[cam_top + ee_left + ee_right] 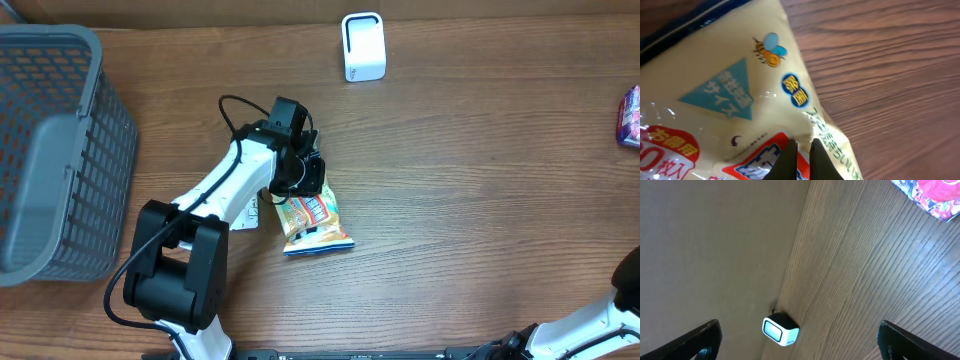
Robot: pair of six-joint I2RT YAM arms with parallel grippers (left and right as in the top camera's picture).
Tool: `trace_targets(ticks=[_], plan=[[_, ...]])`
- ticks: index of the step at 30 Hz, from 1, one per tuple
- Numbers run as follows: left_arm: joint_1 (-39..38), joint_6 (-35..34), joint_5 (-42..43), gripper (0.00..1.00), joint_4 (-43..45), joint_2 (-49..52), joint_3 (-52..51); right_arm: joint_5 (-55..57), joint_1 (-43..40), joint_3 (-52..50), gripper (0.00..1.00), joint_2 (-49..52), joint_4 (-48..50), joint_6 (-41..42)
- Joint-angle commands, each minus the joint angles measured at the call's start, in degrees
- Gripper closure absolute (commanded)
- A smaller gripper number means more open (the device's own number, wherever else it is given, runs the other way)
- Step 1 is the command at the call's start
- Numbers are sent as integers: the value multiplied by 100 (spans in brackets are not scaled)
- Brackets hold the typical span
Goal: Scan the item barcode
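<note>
My left gripper point(802, 152): jaws closed to a sliver, pinching a thin fold of the snack bag point(740, 75) film, at the bag's middle, near its side edge. Bag lies on the table point(480, 200), mid-left, well apart from the scanner at the far edge. My right gripper point(800, 342): jaws spread fully, nothing in them, off to the right w/ the scanner in its view.

Risks, my judgement: grip is on slick film only, so the bag could slip out on lift. Bag may swing or twist under the pinch & miss the scanner window. Crumpled film could warp the barcode. Can't see a barcode in any view, so the wrong face may get presented.

Counts: 2 grippers, 1 snack bag in my grip, 1 other packet point(630, 115) at the right edge, 1 scanner, 1 basket point(50, 150) far left.
</note>
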Motion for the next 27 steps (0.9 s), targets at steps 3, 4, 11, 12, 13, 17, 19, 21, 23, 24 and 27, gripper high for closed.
trace_targets(ticks=[3,4,11,12,13,17,19,21,23,24,27], plan=[[-26,-203,-1047,96,-114,42,-173,-31,-4,0,0,-13,4,-7],[-26,-205,-1043,96,-94,42,-173,-31,-4,0,0,-13,4,-9],[-28,-205,-990,96,-136,39,-131,-31,-4,0,0,-13,4,-9],[-24,-203,-920,96,-205,37,-81,-31,-4,0,0,-13,4,-7],[-15,-203,-807,96,-367,35,44,-31,-4,0,0,-13,4,-7],[-9,-203,-494,96,-1220,28,798,-31,-4,0,0,-13,4,-7],[-9,-201,-466,96,-1818,28,1357,-31,-4,0,0,-13,4,-9],[-11,-199,-466,96,-2308,28,1849,-31,-4,0,0,-13,4,-9],[-15,-177,-474,96,-2728,28,2236,-31,-4,0,0,-13,4,-7],[-15,-177,-479,96,-2920,28,2361,-31,-4,0,0,-13,4,-7],[-15,-184,-474,96,-3438,31,2417,-31,-4,0,0,-13,4,-7]])
